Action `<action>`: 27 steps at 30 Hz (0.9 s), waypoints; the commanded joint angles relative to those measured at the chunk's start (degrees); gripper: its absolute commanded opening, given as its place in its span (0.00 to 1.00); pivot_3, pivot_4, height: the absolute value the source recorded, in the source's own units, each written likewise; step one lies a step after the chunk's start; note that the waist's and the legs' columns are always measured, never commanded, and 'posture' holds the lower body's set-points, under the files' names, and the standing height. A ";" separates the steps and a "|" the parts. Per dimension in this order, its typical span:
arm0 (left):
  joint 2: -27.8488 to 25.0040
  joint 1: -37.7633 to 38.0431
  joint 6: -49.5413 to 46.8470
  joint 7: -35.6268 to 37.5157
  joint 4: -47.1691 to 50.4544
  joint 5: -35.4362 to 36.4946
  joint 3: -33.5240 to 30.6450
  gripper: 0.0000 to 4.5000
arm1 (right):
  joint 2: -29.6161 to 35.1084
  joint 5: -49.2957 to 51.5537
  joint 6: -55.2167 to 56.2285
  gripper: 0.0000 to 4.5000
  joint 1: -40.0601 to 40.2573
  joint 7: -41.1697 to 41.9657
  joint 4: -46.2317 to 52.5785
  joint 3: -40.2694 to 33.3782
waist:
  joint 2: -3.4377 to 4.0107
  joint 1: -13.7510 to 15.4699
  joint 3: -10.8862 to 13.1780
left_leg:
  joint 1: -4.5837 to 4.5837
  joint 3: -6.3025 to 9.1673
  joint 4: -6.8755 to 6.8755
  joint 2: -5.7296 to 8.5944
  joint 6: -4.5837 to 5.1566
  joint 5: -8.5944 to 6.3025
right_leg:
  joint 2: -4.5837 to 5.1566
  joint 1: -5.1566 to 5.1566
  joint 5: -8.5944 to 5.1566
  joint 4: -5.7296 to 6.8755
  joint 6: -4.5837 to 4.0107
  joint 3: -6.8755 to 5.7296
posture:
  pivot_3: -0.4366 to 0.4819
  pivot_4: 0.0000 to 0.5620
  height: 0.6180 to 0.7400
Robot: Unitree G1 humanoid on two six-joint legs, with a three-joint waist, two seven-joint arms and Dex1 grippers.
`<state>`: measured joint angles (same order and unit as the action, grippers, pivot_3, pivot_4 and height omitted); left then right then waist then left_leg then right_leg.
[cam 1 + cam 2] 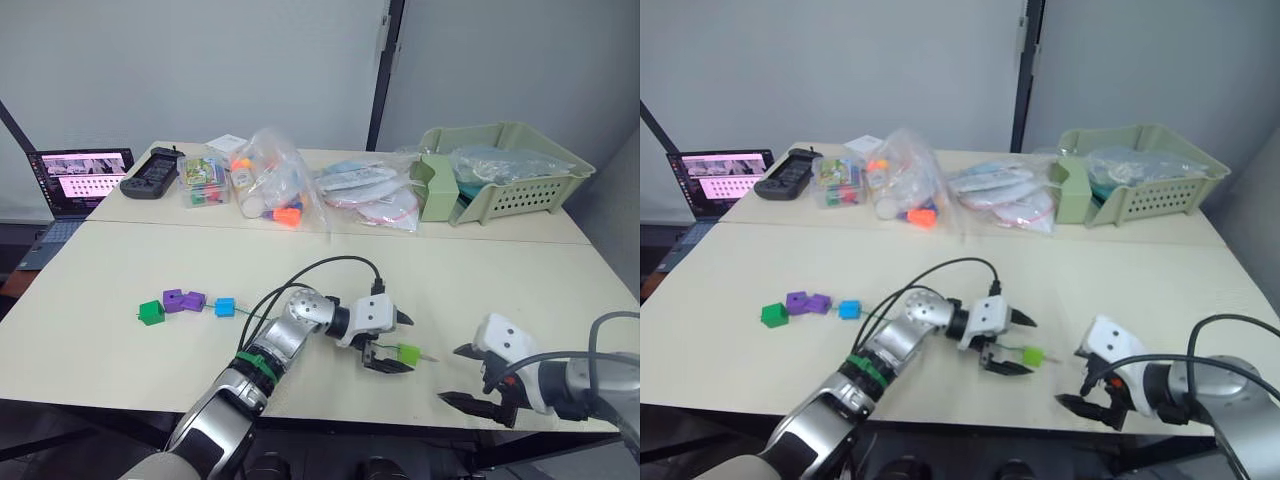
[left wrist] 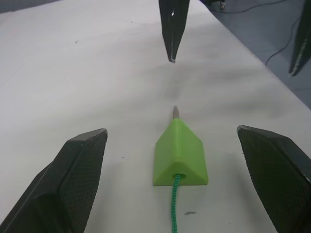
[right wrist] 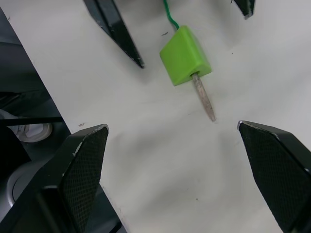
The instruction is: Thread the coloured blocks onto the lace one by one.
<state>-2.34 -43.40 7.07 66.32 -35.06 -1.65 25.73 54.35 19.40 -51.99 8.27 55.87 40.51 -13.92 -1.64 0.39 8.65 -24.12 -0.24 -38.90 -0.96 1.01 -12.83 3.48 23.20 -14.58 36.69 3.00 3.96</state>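
Illumination is bright, even and diffuse, from overhead. The table (image 1: 120, 300) shows no glare. In the left wrist view, the lime green block (image 2: 180, 154) between the spread fingers of the left gripper (image 2: 179, 189) is sharp and casts a faint soft shadow. The fingers (image 2: 73, 184) nearest the lens are slightly soft. In the right wrist view, the lace tip (image 3: 204, 99) is sharp; the right gripper (image 3: 184, 179) fingers blur slightly.

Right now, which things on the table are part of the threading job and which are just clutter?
Job: lime green block with the lace through it, pale tip poking out; dark green block, two purple blocks, blue block.

Clutter: laptop, bagged toys, green basket, black handheld device.
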 commanded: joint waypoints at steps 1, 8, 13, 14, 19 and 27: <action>1.60 -1.92 0.58 -0.31 -1.95 -1.72 1.57 1.00 | 0.78 1.15 -0.71 1.00 0.65 -1.60 2.25 -2.11 | -0.01 0.13 0.00 | -0.01 0.01 0.00 0.00 0.00 0.00 | 0.00 0.00 0.00 0.00 0.00 0.00 | 0.48 0.27 0.95; 1.69 -3.37 -1.52 -0.53 -5.66 -4.51 2.92 0.75 | 1.23 1.73 -0.69 1.00 0.72 -3.16 2.42 -1.69 | -0.02 0.21 0.01 | -0.02 0.01 -0.01 0.02 0.00 0.00 | 0.01 0.00 -0.01 -0.01 0.02 0.00 | 0.48 0.27 0.95; 2.01 -4.19 -3.40 -0.71 -7.21 -5.46 3.60 0.38 | 1.61 0.65 1.91 1.00 -1.51 -4.51 -0.49 2.10 | -0.02 0.18 0.01 | 0.00 0.00 -0.04 0.02 0.00 0.00 | 0.02 -0.05 -0.01 -0.01 0.03 0.00 | 0.48 0.27 0.95; 2.07 -4.28 -3.58 -0.80 -7.31 -5.50 3.58 0.31 | 1.65 0.29 2.56 1.00 -2.50 -4.73 -1.61 3.29 | -0.02 0.17 0.01 | 0.00 0.00 -0.04 0.02 0.00 0.00 | 0.02 -0.04 -0.01 -0.01 0.03 0.00 | 0.48 0.27 0.95; 1.91 -4.34 -3.07 -0.96 -7.51 -6.19 3.83 0.30 | 2.31 -2.07 7.39 1.00 -8.35 -4.04 -7.70 10.09 | -0.02 0.19 0.01 | 0.02 0.00 -0.03 0.02 0.00 0.00 | 0.02 -0.05 -0.01 0.00 0.03 0.00 | 0.48 0.27 0.95; 1.46 -4.12 -3.36 -1.07 -6.90 -6.28 3.39 0.30 | 3.78 -7.73 13.93 0.81 -19.04 1.06 -17.39 22.25 | -0.01 0.08 0.00 | 0.04 -0.02 -0.04 0.02 0.00 0.00 | 0.02 -0.05 0.00 0.00 0.01 0.00 | 0.48 0.27 0.95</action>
<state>-0.47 -47.40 4.71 66.35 -41.45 -6.49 28.90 57.87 12.22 -39.14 -9.61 56.08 23.14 8.23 -1.64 0.47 8.65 -24.08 -0.26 -38.94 -0.94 1.01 -12.83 3.49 23.16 -14.57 36.69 3.01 3.97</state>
